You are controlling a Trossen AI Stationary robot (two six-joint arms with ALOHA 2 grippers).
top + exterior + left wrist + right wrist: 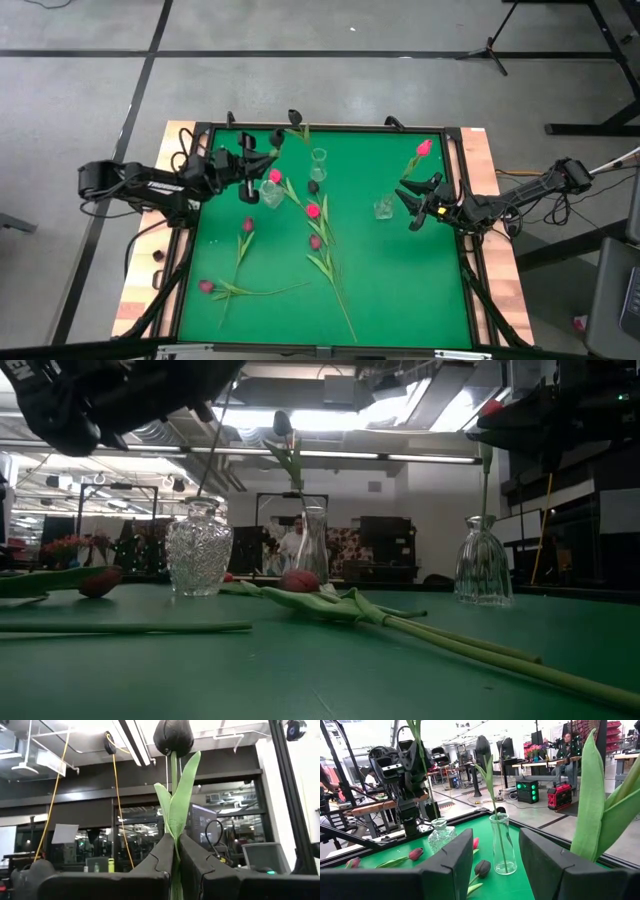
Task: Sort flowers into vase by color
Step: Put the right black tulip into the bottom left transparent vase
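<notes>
My left gripper [258, 158] [176, 850] is at the far left of the green table, shut on a near-black tulip [173, 737], above a cut-glass vase [270, 192] [200, 550]. A tall clear vase [501, 845] holds another near-black tulip [482, 745]. A pink tulip [424, 148] stands in the bell-shaped vase [483, 560] at the right. My right gripper [408, 208] [496, 837] stands open beside that vase, with nothing between its fingers. Several pink, magenta and dark tulips [313, 210] lie flat on the table. My left gripper pinches the near-black tulip's stem and leaf bases [175, 840] between its two fingers, well below the head. The fingers slant upward, and the head stands upright above them. The lower stem [215, 445] slants down to the cut-glass vase's mouth; whether it is inside I cannot tell.
A loose dark tulip head [482, 867] lies by the tall vase's foot. Long stems [335, 275] run across the middle toward the near edge, and two tulips [225, 288] lie near left. The near right of the table [420, 290] is bare green. People show in the room beyond.
</notes>
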